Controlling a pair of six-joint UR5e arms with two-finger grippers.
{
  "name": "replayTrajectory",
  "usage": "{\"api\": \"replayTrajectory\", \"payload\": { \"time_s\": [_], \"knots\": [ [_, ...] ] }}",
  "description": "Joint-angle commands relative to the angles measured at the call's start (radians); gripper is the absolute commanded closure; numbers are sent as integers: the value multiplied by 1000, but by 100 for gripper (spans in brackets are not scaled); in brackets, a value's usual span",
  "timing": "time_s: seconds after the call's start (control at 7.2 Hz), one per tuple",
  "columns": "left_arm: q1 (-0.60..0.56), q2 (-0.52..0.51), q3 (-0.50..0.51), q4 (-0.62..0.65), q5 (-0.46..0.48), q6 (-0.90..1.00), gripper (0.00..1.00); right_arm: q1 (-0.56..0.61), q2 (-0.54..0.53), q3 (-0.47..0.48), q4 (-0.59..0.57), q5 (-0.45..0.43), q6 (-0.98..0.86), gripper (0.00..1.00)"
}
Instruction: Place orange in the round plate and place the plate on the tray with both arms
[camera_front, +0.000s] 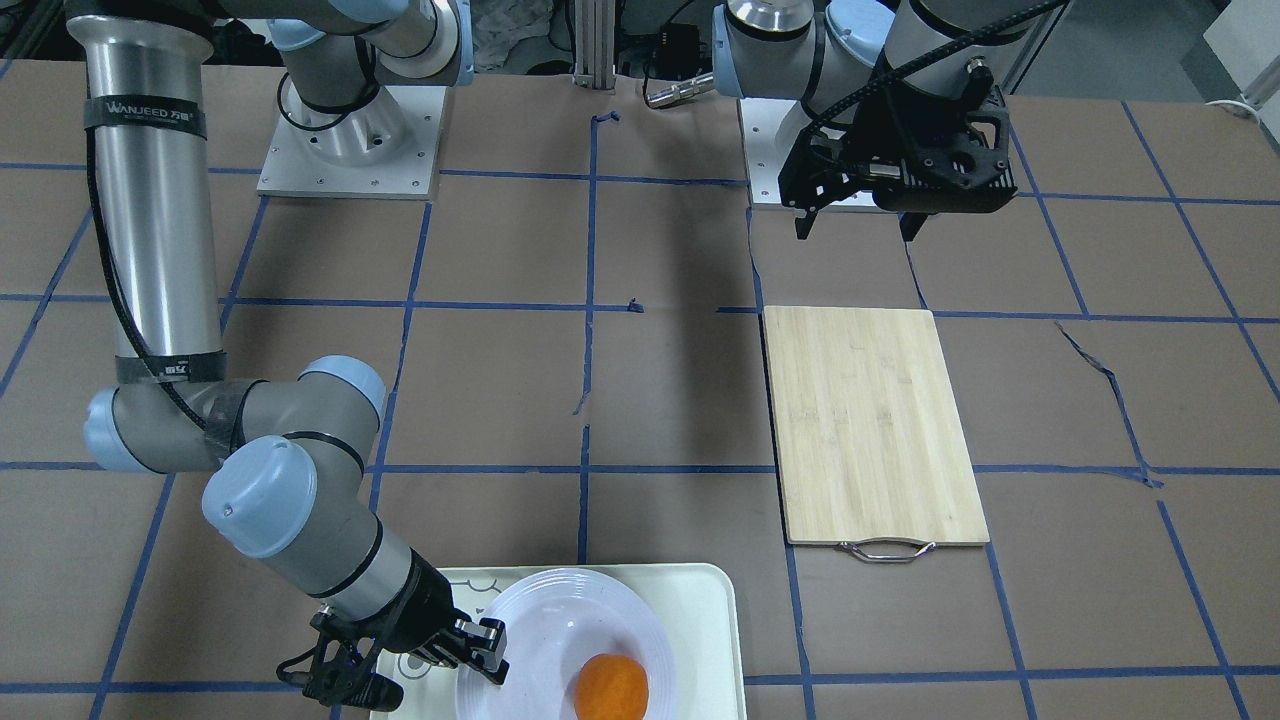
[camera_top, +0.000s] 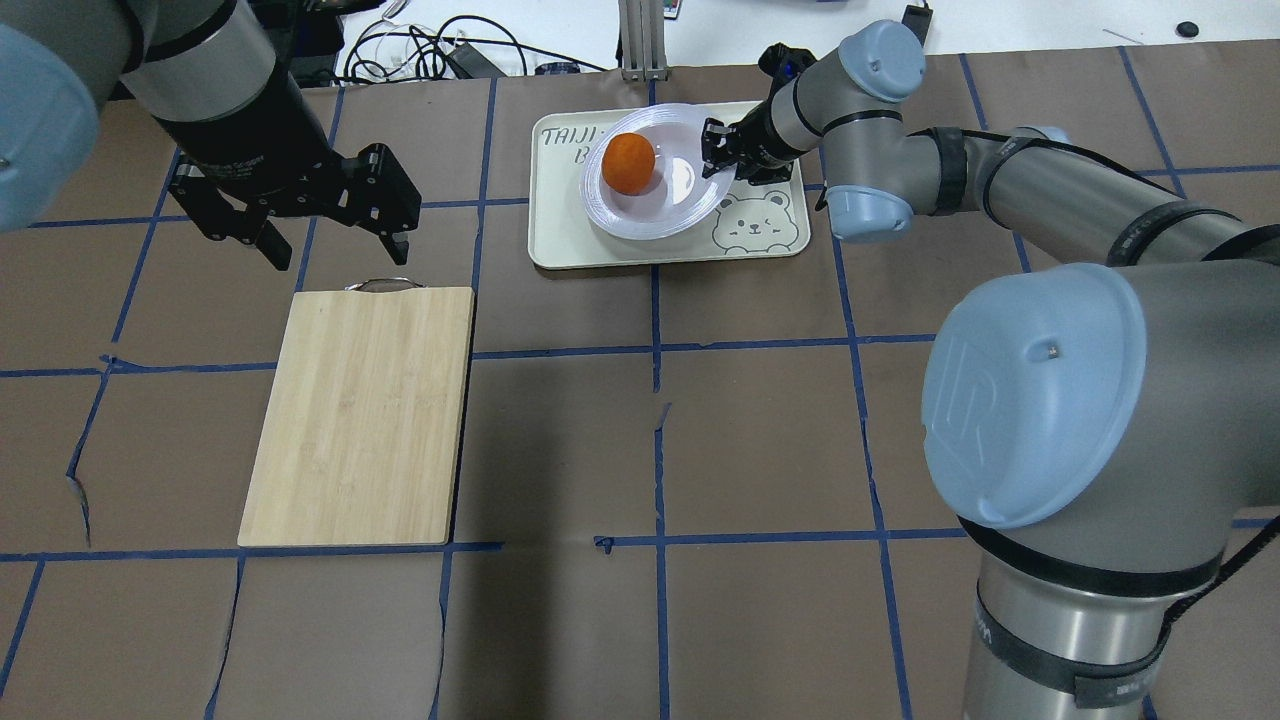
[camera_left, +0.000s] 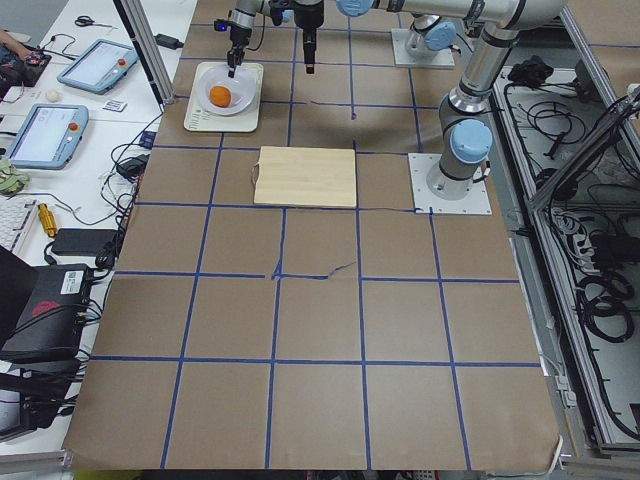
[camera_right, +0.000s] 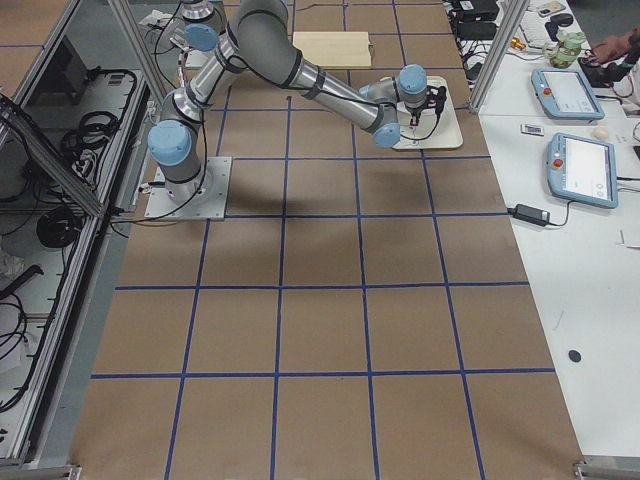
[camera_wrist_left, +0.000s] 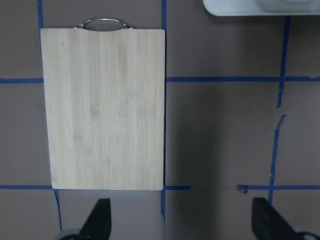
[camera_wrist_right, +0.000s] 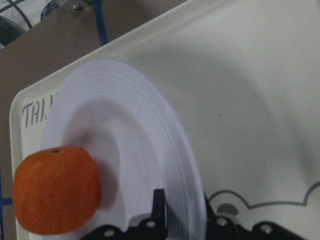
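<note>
The orange (camera_top: 629, 164) lies off-centre in the white round plate (camera_top: 680, 190), which is over the pale tray (camera_top: 560, 230) with the bear face. My right gripper (camera_top: 715, 150) is opening around the plate's rim at the side nearest the bear. In the right wrist view the ridged plate (camera_wrist_right: 150, 125) runs between the fingers (camera_wrist_right: 157, 205) and tilts over the tray (camera_wrist_right: 250, 75), with the orange (camera_wrist_right: 55, 190) at its low side. Whether the plate's far side rests on the tray is unclear. My left gripper (camera_top: 335, 245) hangs open and empty above the table.
A wooden cutting board (camera_top: 365, 410) with a metal handle lies flat below the left gripper, seen whole in the left wrist view as the cutting board (camera_wrist_left: 105, 107). Brown paper with blue tape lines covers the table. Cables and tablets lie beyond the far edge.
</note>
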Motion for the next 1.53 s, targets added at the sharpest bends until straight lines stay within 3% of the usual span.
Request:
{"api": "replayTrajectory", "payload": {
  "time_s": [0.0, 0.14, 0.28, 0.42, 0.56, 0.69, 0.83, 0.97, 1.11, 1.39],
  "knots": [
    [2, 0, 0, 0, 0, 0, 0, -17, -30, -23, 10, -38, -6, 35],
    [4, 0, 0, 0, 0, 0, 0, -44, -74, -19, 35, -76, -30, 29],
    [4, -2, 0, 0, 0, -1, 0, -55, -123, -37, 182, -88, -59, 29],
    [4, -2, 0, 0, 0, -1, 0, -55, -186, -57, 304, -169, -72, 29],
    [5, -2, -2, 0, 0, -3, 0, -48, -264, -53, 467, -233, -137, 29],
    [4, -2, -2, 0, 0, -4, 0, -46, -364, -56, 662, -299, -258, 23],
    [4, -2, -2, 0, 0, -4, 0, -46, -465, -54, 817, -329, -294, 7],
    [5, -3, -2, 0, 0, -4, 0, -40, -557, -48, 996, -370, -300, 7],
    [5, -2, -2, 0, 0, -4, 0, -23, -635, -28, 1074, -401, -358, 1],
    [5, -3, -2, 0, 0, -4, 0, -18, -748, 50, 1049, -403, -429, 0]
  ]
}}
